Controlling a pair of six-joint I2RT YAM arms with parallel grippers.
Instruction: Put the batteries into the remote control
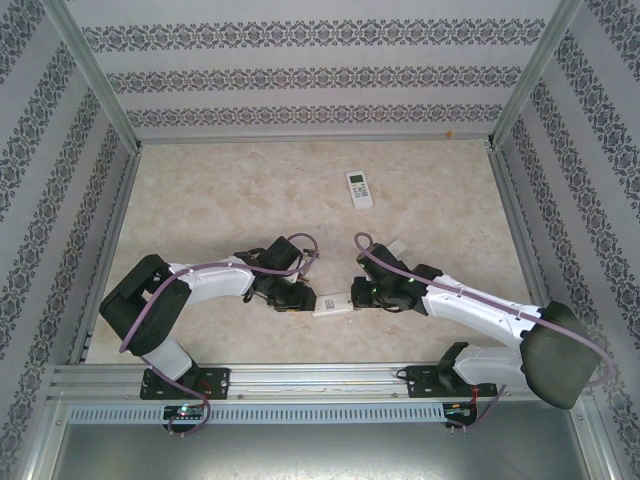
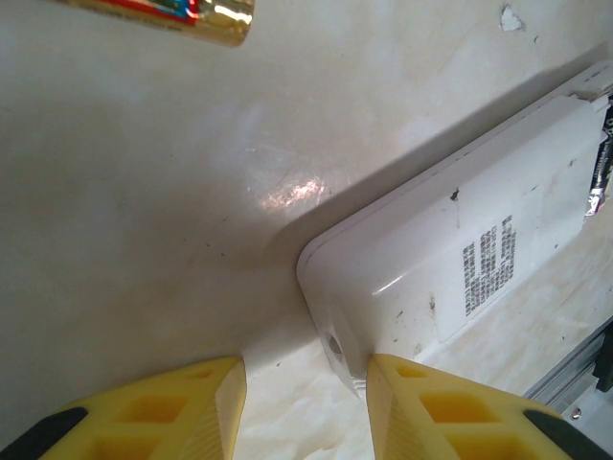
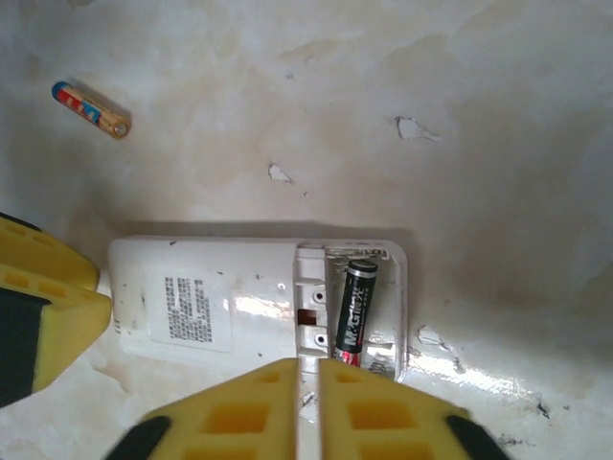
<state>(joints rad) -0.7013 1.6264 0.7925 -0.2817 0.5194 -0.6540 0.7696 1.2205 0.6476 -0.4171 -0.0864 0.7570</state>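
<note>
The white remote control [image 1: 331, 303] lies face down between my two grippers, its battery bay uncovered [image 3: 211, 297]. One black battery [image 3: 356, 307] sits in the bay's left slot. A second battery [image 3: 91, 109], gold with red and blue print, lies loose on the table beyond the remote's other end [image 2: 182, 11]. My right gripper [image 3: 308, 369] hovers at the bay's near edge, all but shut with a thin slit and nothing in it [image 1: 358, 295]. My left gripper [image 2: 306, 383] stands open at the remote's closed end [image 2: 450, 259], right finger touching its corner [image 1: 303, 300].
A second white remote [image 1: 359, 189] lies face up farther back, right of centre. A small white piece [image 1: 395, 245] rests behind my right wrist. Metal frame rails [image 1: 320, 380] run along the near edge and both sides of the marbled tabletop.
</note>
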